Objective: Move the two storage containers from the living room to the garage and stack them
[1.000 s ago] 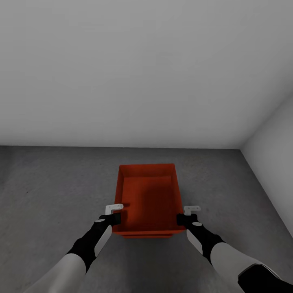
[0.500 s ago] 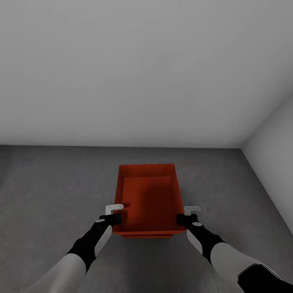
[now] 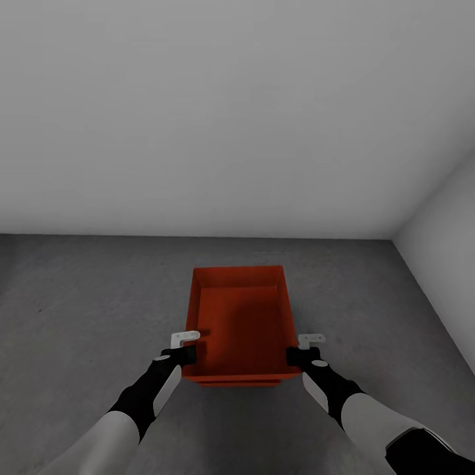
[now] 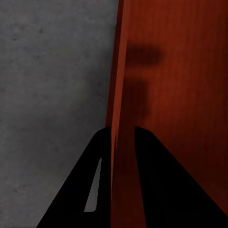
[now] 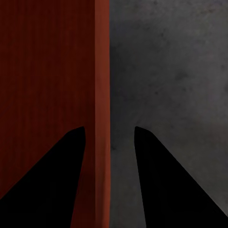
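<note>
One red-orange storage container (image 3: 241, 323) is carried open side up above the dark grey garage floor (image 3: 86, 303), near the back wall. My left gripper (image 3: 190, 353) sits over its left wall near the front corner. In the left wrist view one finger is against the outer side of that wall (image 4: 116, 95), with a gap on the inner side, so the gripper (image 4: 120, 130) is not shut on it. My right gripper (image 3: 293, 355) straddles the right wall. In the right wrist view the container rim (image 5: 102, 95) runs between the gripper's (image 5: 109, 128) spread fingers with a gap on the outer side.
A plain grey-white wall (image 3: 218, 119) closes the room just behind the container. A side wall (image 3: 445, 244) runs along the right and meets it in a corner. Bare concrete lies to the left and in front.
</note>
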